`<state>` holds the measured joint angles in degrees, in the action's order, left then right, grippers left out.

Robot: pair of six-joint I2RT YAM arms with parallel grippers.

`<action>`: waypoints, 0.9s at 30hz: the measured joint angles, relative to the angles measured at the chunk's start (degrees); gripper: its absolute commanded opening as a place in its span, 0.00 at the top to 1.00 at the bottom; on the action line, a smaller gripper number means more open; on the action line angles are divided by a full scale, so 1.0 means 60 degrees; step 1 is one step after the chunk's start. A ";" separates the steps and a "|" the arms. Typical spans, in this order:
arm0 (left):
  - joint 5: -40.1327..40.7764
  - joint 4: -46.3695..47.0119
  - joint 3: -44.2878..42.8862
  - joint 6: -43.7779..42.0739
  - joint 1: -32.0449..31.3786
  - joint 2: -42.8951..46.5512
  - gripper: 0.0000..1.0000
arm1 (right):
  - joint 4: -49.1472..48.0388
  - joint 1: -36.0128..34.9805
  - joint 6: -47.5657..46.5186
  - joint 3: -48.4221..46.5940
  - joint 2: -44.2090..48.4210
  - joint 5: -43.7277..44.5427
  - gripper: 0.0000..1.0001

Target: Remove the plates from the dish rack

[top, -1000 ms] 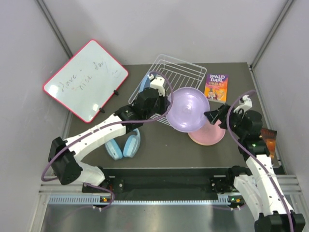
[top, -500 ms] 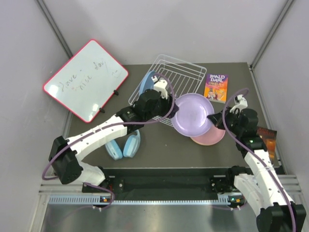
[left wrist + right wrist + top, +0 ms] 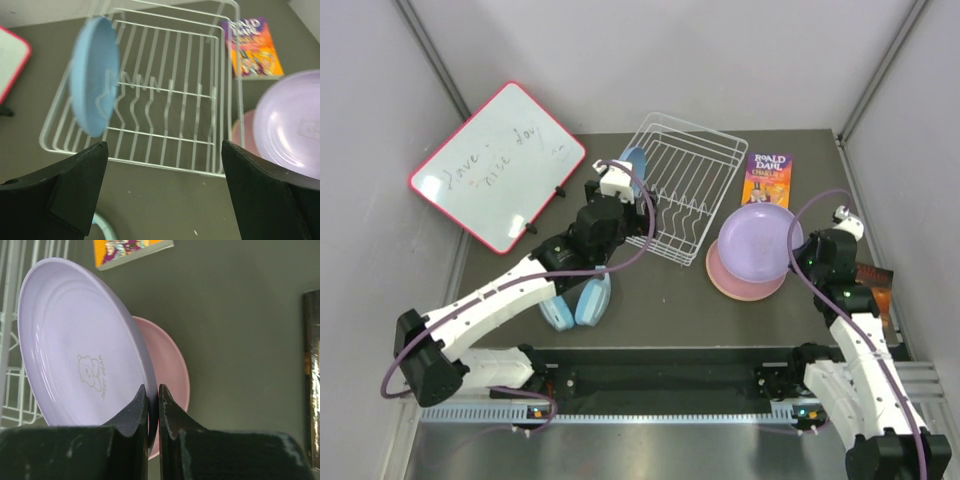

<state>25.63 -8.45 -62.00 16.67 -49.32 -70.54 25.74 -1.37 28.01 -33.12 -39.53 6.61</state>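
Observation:
The white wire dish rack (image 3: 692, 188) (image 3: 170, 100) stands at the back centre of the table. A blue plate (image 3: 635, 160) (image 3: 95, 80) stands upright at its left end. My left gripper (image 3: 642, 218) (image 3: 163, 150) hangs open just in front of the rack's near rim, with nothing between its fingers. A purple plate (image 3: 758, 238) (image 3: 75, 350) is tilted in the air right of the rack. My right gripper (image 3: 796, 255) (image 3: 151, 390) is shut on its rim. Under it, a pink plate (image 3: 740, 280) (image 3: 172, 370) lies flat on the table.
A red-framed whiteboard (image 3: 500, 165) leans at the back left. Light blue headphones (image 3: 575, 302) lie under my left arm. A Roald Dahl book (image 3: 768, 180) (image 3: 252, 47) lies right of the rack. A dark packet (image 3: 876, 285) (image 3: 312, 365) sits at the right edge.
My left gripper let go of the purple plate, opened wide and pulled back left to the rack. My right gripper shut on the plate's rim and carried it right, over the pink plate.

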 measured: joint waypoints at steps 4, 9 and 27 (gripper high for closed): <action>0.0856 0.0342 0.0251 -0.0423 0.0404 0.0222 0.01 | 0.0073 0.0069 -0.0025 0.0004 -0.0372 0.0321 1.00; 0.1104 0.0856 0.0444 -0.0787 0.1217 -0.0015 0.02 | -0.0113 0.0069 -0.0062 0.0073 -0.0900 0.0280 0.99; 0.0288 0.2667 0.0273 -0.1348 0.2495 -0.2830 0.07 | -0.0896 0.0069 -0.0382 0.0386 -0.1759 -0.0794 0.15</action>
<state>27.35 7.55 -60.36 8.58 -34.35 -87.53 20.36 -0.95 25.71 -30.81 -50.09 1.85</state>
